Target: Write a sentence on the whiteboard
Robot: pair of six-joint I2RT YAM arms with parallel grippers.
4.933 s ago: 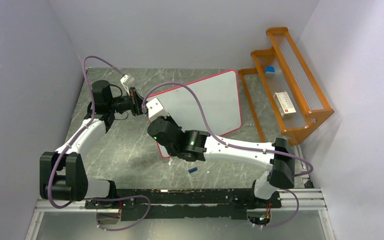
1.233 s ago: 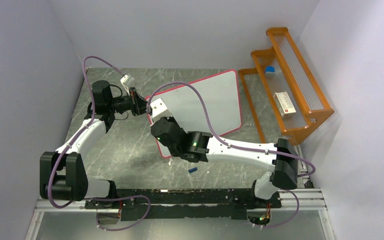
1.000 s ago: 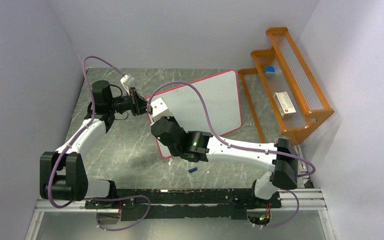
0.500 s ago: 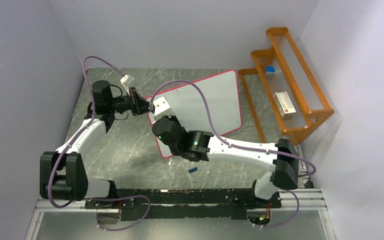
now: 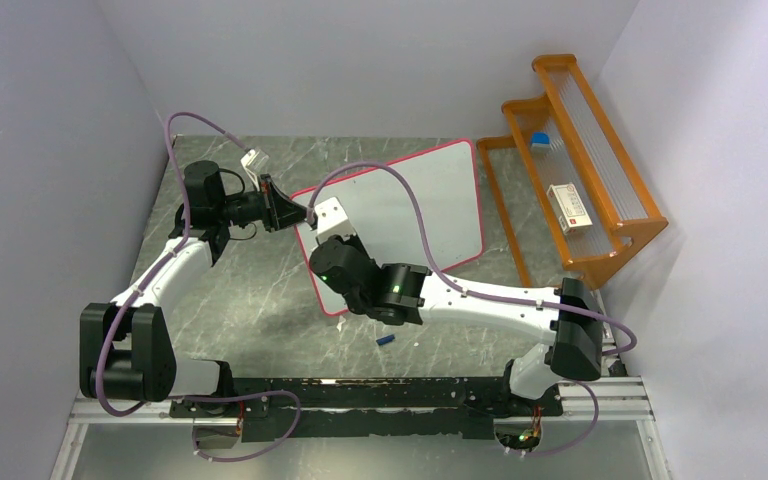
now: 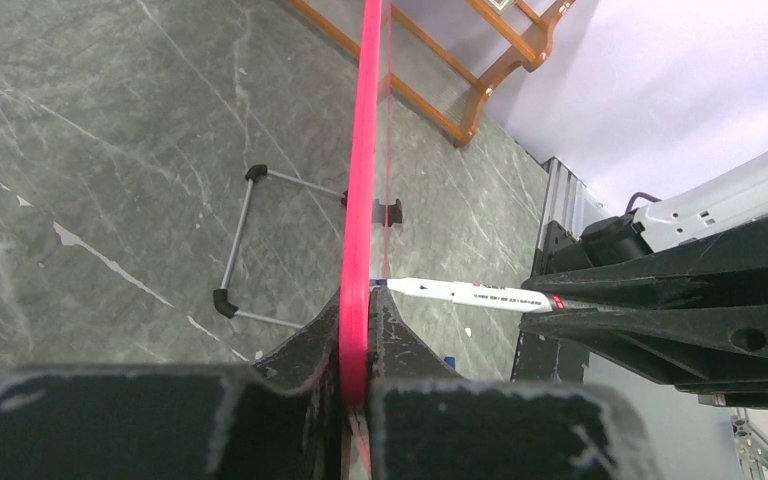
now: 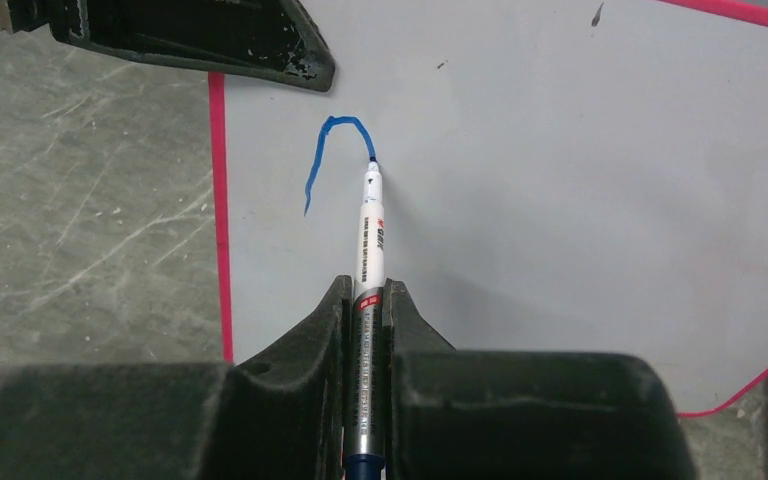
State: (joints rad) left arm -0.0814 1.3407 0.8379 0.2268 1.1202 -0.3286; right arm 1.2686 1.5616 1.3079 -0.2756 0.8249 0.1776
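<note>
Right tool (image 7: 365,290), clamped on the marker (image 7: 370,235), has shifted rightward. The sentence (image 7: 332,135) is only one blue arc. Left tool (image 6: 357,305) pinches the frame of the whiteboard (image 7: 560,200), which stands on the counter (image 5: 260,290).

Grey marbled table (image 5: 250,300) carries the standing whiteboard (image 5: 450,200); an orange rack (image 5: 615,245) to its right; a small blue object (image 5: 385,340) nearer.

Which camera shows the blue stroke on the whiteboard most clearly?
The right wrist view: the stroke lies plainly on the whiteboard, at the marker tip. The top view hides it behind the right arm; the left wrist view sees the whiteboard edge-on.
</note>
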